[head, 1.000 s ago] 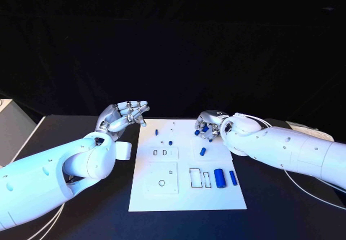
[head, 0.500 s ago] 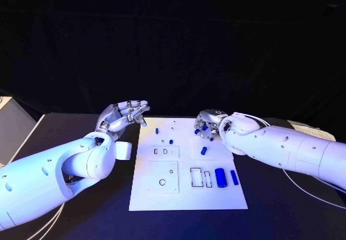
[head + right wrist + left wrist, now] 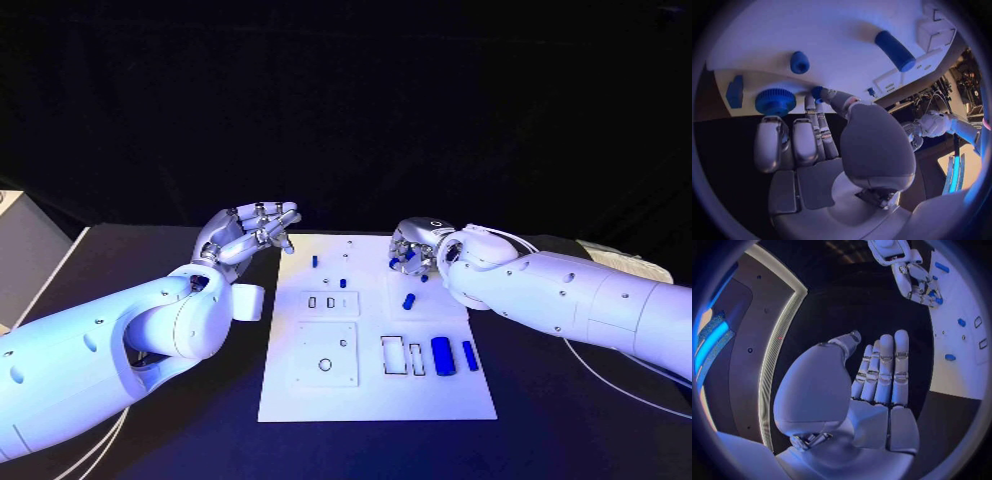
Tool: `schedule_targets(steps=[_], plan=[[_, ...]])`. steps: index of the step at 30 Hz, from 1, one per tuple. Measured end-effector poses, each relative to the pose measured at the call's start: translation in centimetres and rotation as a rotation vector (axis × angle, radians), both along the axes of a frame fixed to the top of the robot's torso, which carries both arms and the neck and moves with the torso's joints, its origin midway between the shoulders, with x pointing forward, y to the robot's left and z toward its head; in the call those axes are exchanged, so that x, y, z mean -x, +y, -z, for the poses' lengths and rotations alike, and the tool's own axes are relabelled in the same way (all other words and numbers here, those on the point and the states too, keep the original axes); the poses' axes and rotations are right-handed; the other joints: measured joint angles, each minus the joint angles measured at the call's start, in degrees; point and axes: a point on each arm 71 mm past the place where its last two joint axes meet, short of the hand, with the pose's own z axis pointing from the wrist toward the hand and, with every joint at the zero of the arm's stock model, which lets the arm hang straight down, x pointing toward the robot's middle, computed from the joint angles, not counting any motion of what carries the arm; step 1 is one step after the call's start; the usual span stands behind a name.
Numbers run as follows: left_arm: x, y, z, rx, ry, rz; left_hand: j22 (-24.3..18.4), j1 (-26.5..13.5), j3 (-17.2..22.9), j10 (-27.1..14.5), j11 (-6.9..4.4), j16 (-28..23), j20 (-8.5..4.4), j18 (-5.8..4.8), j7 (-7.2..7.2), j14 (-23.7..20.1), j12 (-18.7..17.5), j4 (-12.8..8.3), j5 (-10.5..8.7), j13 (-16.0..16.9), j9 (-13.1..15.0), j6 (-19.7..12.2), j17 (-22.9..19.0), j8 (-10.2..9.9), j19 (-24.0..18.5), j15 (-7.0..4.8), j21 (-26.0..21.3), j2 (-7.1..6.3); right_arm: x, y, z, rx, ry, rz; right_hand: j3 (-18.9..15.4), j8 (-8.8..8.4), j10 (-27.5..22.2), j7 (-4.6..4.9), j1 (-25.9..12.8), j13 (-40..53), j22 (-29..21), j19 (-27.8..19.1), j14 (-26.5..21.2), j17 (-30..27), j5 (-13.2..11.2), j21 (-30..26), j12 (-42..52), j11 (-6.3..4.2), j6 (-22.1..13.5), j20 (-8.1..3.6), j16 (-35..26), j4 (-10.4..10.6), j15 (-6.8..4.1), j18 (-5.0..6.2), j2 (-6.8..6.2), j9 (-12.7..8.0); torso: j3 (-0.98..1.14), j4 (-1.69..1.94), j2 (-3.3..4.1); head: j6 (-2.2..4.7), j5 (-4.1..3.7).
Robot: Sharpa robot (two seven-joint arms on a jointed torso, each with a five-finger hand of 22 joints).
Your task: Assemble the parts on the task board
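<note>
Two robot hands are hovering at the far end of a white task board (image 3: 375, 375) lying on a black worktop (image 3: 130, 300). The left robot hand (image 3: 254, 229) is staying raised just beside the board's far left corner, fingers straight and close together, holding nothing. The right robot hand (image 3: 413, 250) is reaching down over the board's far right part, its thumb and a fingertip (image 3: 819, 93) pinching a small blue part (image 3: 816, 92) against the board. A blue gear (image 3: 775, 101) is lying by its fingers, with a blue peg (image 3: 799, 62) and a blue cylinder (image 3: 894, 50) lying apart on the board.
</note>
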Motion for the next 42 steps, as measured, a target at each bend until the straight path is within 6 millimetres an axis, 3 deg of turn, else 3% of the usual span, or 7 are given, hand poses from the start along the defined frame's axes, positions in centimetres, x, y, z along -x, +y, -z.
schedule_targets(steps=[4, 11, 21, 30, 38, 42], plan=[[0.0, 0.0, 0.0, 0.000, 0.001, 0.000, 0.0, 0.0, 0.0, 0.0, 0.00, 0.0, 0.00, 0.00, 0.00, 0.0, 0.0, 0.0, 0.00, 0.0, 0.0, 0.0, 0.0, 0.0, 0.0, 0.00, 0.0, 0.00, 0.1, 0.0, 0.0, -0.004, -0.009, 0.002, 0.9, 0.88, 1.0, -0.31, 0.9, 0.4, 0.6, 0.2, 0.1, -0.1, -1.7, 0.0, 0.1, -0.42, 0.7, -0.61, 0.3, -0.3, -0.28, 0.00, 0.86, 1.0, -0.02, -0.05, 0.03, 0.00, 0.07], [-0.1, 0.2, 0.0, -0.003, 0.002, -0.004, 0.0, 0.0, 0.0, 0.0, 0.00, 0.0, 0.00, 0.00, 0.00, 0.0, 0.0, 0.0, 0.00, 0.0, 0.0, 0.0, 0.0, 0.0, 0.0, 0.00, 0.0, 0.00, 0.3, 0.1, -0.2, -0.022, -0.037, 0.005, 1.8, 1.51, 1.0, -0.29, 1.7, 0.4, 1.4, 0.4, 0.1, -0.1, -2.1, 0.5, -0.2, -0.44, 0.7, -0.81, 0.6, -1.2, -0.69, 0.00, 1.72, 1.9, -0.02, -0.09, 0.13, 0.27, 0.20], [-0.1, 0.3, 0.0, -0.004, 0.003, -0.009, 0.2, 0.0, 0.1, -0.2, 0.20, 0.0, 0.00, 0.00, 0.21, 0.0, 0.0, -0.1, 0.00, 0.0, 0.0, -0.2, 0.0, 0.0, 0.0, 0.00, 0.2, 0.00, 0.6, 0.9, -1.2, -0.075, -0.114, 0.007, 2.1, 1.51, 1.0, -0.42, 2.0, 0.4, 1.8, 0.6, 0.1, -0.2, -1.9, 0.7, -0.7, -0.47, 0.8, -1.02, 0.6, -1.5, -0.68, 0.00, 1.94, 2.2, -0.13, -0.11, 0.22, 0.80, 0.36], [-0.2, 0.5, 0.0, -0.006, 0.003, -0.013, 0.1, 0.0, 0.2, -0.2, 0.20, 0.0, 0.00, 0.00, 0.21, 0.0, 0.0, -0.2, 0.00, 0.0, 0.0, -0.2, 0.0, 0.0, 0.0, 0.00, 0.2, 0.00, 0.4, 3.1, -2.0, -0.106, -0.178, 0.012, 2.2, 1.51, 1.0, -0.42, 2.0, 0.4, 2.1, 0.6, 0.1, -0.1, -1.9, 0.7, -0.5, -0.49, 0.8, -1.02, 0.8, -1.6, -0.68, 0.00, 1.94, 2.4, -0.16, -0.07, 0.36, 1.32, 0.32], [0.0, 0.3, 0.0, -0.003, 0.002, -0.007, 0.1, 0.0, 0.2, -0.2, 0.20, 0.0, 0.01, -0.01, 0.21, 0.0, 0.0, -0.2, 0.00, 0.0, 0.0, -0.2, 0.0, 0.0, 0.0, 0.00, 0.2, 0.00, -0.1, 4.7, -2.4, -0.113, -0.210, 0.022, 2.1, 1.50, 1.3, -0.42, 2.0, 0.4, 2.3, 0.6, 0.1, 0.0, -1.9, 0.9, -0.5, -0.29, 0.8, -1.01, 0.8, -1.8, -0.68, 0.00, 1.94, 2.4, -0.30, 0.07, 0.57, 1.44, 0.30], [0.1, 0.2, -0.2, -0.001, 0.000, -0.004, 0.2, 0.0, 0.2, -0.4, -0.01, 0.2, 0.00, -0.01, 0.21, 0.0, 0.0, -0.2, 0.00, 0.0, 0.0, -0.2, -0.1, 0.0, 0.0, 0.00, 0.5, 0.00, -0.3, 5.2, -2.5, -0.114, -0.218, 0.029, 2.0, 1.50, 1.3, -0.41, 2.0, 0.4, 2.4, 0.8, 0.1, 0.0, -1.9, 0.9, -0.5, -0.29, 0.8, -1.22, 0.8, -1.8, -0.68, 0.00, 1.94, 2.5, -0.49, 0.21, 0.72, 1.44, 0.40]])
